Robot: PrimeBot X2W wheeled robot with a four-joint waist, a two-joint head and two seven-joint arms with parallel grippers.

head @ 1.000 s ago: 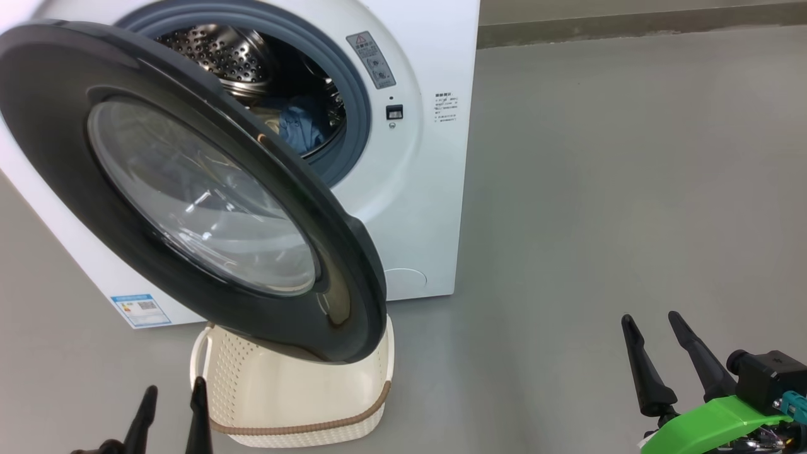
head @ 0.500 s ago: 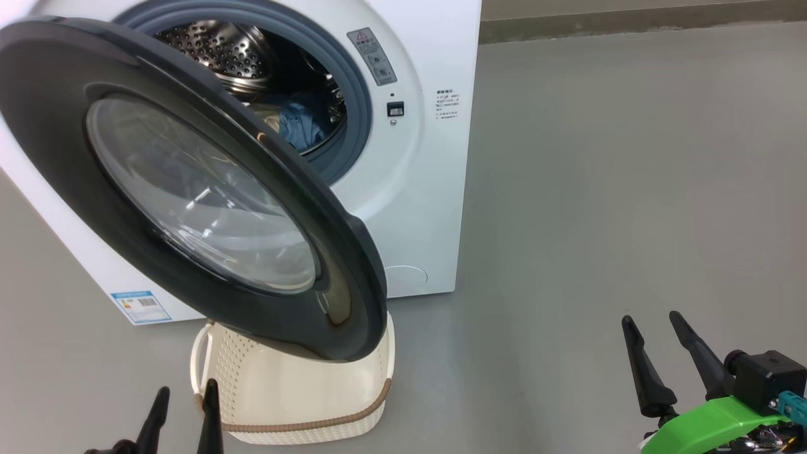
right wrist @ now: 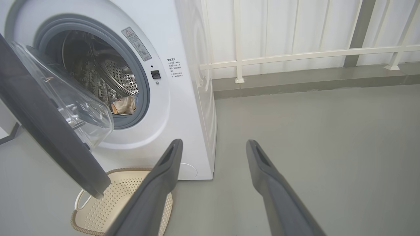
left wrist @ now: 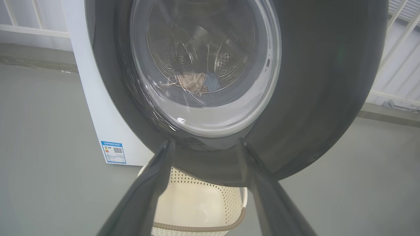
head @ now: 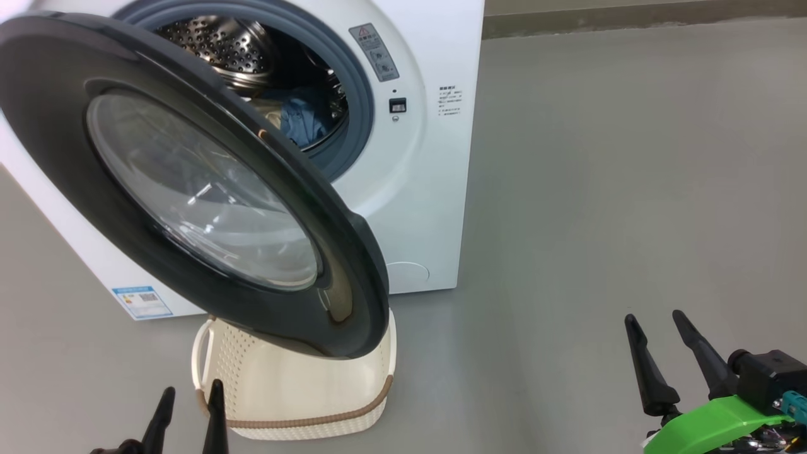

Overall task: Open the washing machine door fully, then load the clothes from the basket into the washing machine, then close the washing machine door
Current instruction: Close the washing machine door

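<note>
The washing machine door stands partly open, swung out from the washing machine so that its lower edge hangs just over the basket. The basket sits on the floor right in front of the machine and, from what I can see of its inside, looks empty. The clothes, blue cloth with something cream beside it, lie low in the steel drum. So loading seems finished, and shutting the door is what remains.

The left hand is in front of the machine on the near side of the basket, its fingers spread wide and holding nothing, pointing up at the door's outer face. The right hand is well off to the machine's latch side, also spread and empty.

The door should feel rigid and fairly heavy, turning only about its hinge. Its glossy black rim looks slippery, so I would not pinch it. A flat push on the rim near the free edge, far from the hinge, should swing it home. I would keep off the bulging glass bowl, which is smooth and breakable. The light basket could shift if the door or a finger brushed it.
</note>
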